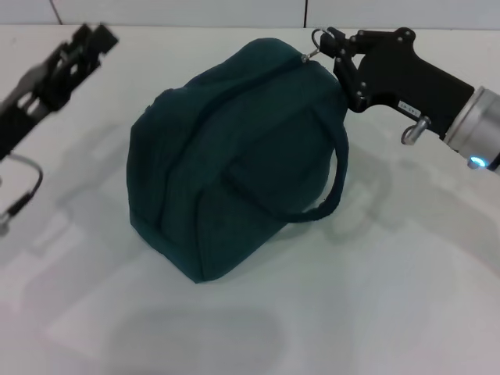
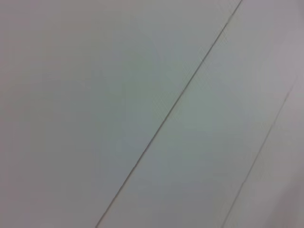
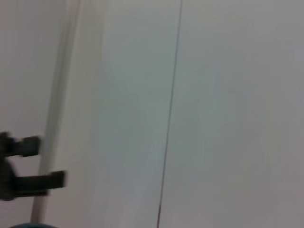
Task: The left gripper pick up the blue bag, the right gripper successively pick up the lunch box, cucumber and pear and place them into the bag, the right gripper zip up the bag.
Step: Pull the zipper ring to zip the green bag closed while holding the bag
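Note:
The blue bag (image 1: pixel 234 164) stands zipped shut on the white table, one loop handle (image 1: pixel 334 183) hanging down its right side. My right gripper (image 1: pixel 333 41) is at the bag's top far corner, shut on the ring zip pull (image 1: pixel 319 37). My left gripper (image 1: pixel 100 37) is open and empty, held in the air far to the left of the bag. It also shows in the right wrist view (image 3: pixel 50 162) with its fingers apart. The lunch box, cucumber and pear are out of view.
The white table (image 1: pixel 391 297) stretches around the bag. A white panelled wall (image 2: pixel 142 95) fills the left wrist view and most of the right wrist view. A loose cable (image 1: pixel 27 191) hangs from my left arm.

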`<state>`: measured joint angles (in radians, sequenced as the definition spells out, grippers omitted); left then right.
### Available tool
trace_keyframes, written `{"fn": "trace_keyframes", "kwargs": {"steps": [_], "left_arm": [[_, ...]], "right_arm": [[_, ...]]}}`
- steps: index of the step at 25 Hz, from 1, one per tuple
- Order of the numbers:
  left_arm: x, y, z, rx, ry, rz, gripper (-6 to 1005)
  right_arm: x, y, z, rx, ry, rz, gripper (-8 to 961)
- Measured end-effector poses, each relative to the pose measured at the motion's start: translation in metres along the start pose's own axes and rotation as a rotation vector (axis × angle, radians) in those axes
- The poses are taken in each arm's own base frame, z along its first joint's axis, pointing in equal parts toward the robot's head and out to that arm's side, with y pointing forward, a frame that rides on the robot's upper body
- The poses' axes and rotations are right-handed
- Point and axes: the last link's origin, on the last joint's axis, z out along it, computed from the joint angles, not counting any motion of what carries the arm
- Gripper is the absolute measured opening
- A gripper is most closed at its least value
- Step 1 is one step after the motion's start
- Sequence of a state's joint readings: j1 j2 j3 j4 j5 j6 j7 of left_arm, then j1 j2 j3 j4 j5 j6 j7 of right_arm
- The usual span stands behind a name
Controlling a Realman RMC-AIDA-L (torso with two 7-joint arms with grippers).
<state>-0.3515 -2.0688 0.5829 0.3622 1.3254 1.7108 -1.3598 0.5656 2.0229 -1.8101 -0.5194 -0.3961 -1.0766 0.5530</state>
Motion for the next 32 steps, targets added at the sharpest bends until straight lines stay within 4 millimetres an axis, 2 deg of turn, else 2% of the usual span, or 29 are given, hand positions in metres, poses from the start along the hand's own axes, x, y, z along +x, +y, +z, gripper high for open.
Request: {"fn": "trace_keyframes", "kwargs": {"steps": [4,10,21,32], "left_arm": [[0.009,-0.005,0.024,-0.034,-0.046,-0.034,772],[0.007,-0.007,0.059,-0.074,-0.204,-0.065,883],[0.018,-0.007,0.086,-0.068,-0.503,-0.100,844],[0.009,0.001,0.101,-0.097,-0.609,-0.133,794]], "right_arm": [[-0.005,0.000,-0.004,0.001,-0.042,-0.026,14],[-0.009,-0.003,-0.006,0.009,-0.069,-0.026,15],[-0.009,-0.001,-0.008,0.009,-0.077,-0.022,15],[-0.008,0.002,-0.011,0.004,-0.081,-0.016,15]]}}
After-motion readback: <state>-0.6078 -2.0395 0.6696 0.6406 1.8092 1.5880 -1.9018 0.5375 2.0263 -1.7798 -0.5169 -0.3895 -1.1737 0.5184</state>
